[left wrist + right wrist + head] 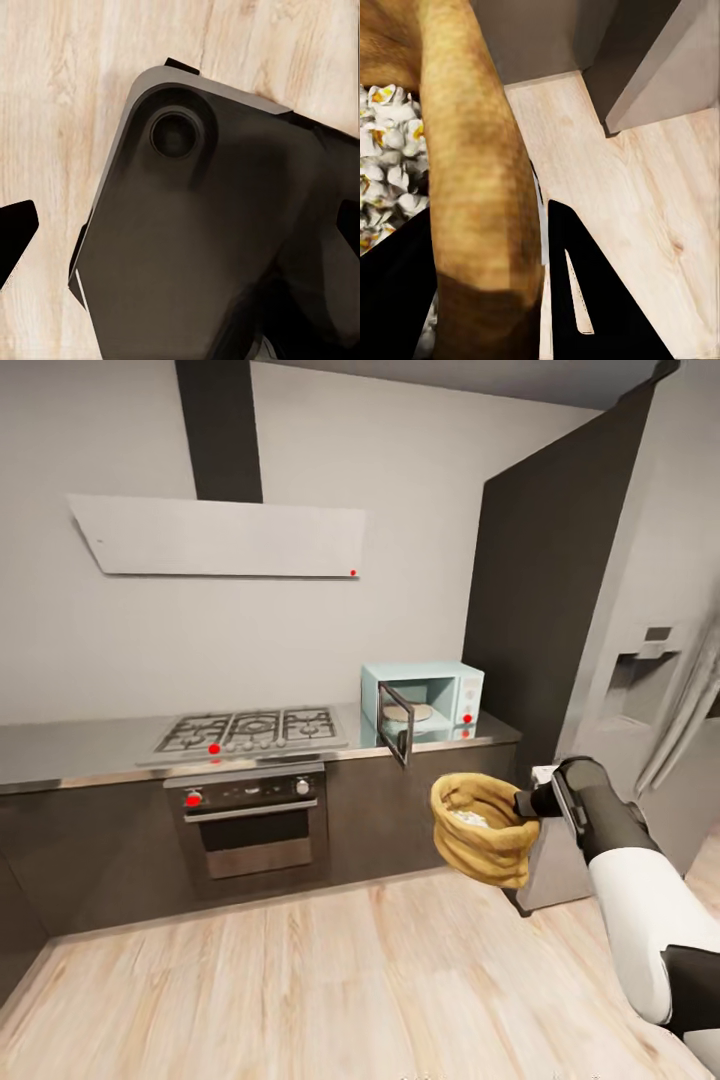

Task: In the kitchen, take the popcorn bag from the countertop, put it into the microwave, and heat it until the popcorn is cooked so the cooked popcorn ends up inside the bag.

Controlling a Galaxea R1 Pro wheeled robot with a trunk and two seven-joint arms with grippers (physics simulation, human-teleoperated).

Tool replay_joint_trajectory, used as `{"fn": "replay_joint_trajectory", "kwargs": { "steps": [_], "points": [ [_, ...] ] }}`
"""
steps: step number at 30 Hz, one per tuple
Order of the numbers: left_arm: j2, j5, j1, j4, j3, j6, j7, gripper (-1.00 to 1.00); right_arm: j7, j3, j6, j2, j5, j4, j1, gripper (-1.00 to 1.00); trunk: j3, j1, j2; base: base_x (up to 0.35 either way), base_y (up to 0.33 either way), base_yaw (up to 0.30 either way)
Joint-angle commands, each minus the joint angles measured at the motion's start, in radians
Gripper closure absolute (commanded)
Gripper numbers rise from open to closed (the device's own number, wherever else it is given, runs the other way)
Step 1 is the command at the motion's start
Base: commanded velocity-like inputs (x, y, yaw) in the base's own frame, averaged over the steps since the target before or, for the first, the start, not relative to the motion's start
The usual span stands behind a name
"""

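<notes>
Pale wood flooring spreads below the robot. Nearest, the right gripper has its fingers clamped on the rim of the tan popcorn bag, carried in the air with white popcorn inside. Whether the left gripper's fingers are wide or narrow cannot be told. Farther off, the mint microwave stands with its door open on the grey tabletop, right of the gas hob.

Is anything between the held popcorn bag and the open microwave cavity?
Nothing visible blocks it. The right gripper holds the popcorn bag in the air in front of the countertop. The microwave door hangs open toward the room, and its cavity shows only the turntable plate.
</notes>
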Motion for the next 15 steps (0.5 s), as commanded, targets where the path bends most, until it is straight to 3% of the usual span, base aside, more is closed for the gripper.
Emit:
{"fn": "replay_joint_trajectory", "kwargs": {
  "steps": [1, 10, 15],
  "points": [
    [0.000, 0.001, 0.000, -0.001, 0.005, -0.002, 0.001, -1.00, 0.010, -0.004, 0.003, -0.003, 0.006, -0.001, -0.001, 1.00, -0.001, 0.000, -0.001, 0.000, 0.000, -0.298],
    [-0.002, -0.001, 0.000, 0.001, 0.001, -0.002, 0.001, -1.00, 0.010, -0.013, 0.003, -0.006, 0.006, -0.001, -0.001, 1.00, -0.001, 0.000, -0.001, 0.003, 0.000, -0.298],
    [-0.002, -0.009, 0.000, 0.001, -0.006, 0.002, 0.001, -1.00, 0.009, -0.013, 0.003, -0.006, 0.006, -0.001, -0.001, 1.00, -0.001, 0.000, -0.001, 0.175, -0.119, -0.298]
  ]
}}
